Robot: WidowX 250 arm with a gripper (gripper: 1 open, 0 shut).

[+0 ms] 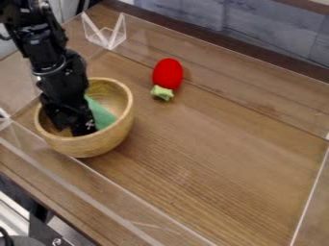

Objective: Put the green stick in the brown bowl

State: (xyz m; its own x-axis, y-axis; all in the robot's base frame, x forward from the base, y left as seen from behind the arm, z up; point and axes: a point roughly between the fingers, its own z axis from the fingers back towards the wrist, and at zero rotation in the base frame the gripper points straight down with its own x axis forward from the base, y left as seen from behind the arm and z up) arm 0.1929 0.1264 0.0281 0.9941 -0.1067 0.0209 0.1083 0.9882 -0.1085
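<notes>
Camera view: tool (65,120) spread wide inside brown bowl (113,134), beside green stick (103,114).

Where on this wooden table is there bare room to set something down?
The wide stretch of wooden tabletop right of the round light-brown wooden bowl and in front of the red strawberry-shaped toy is bare. The left end is crowded: the black gripper reaches into the bowl beside the flat green stick.

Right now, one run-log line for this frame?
gripper: open, inside brown bowl | green stick: in bowl, leaning on wall, released | red toy: on table, untouched
</notes>
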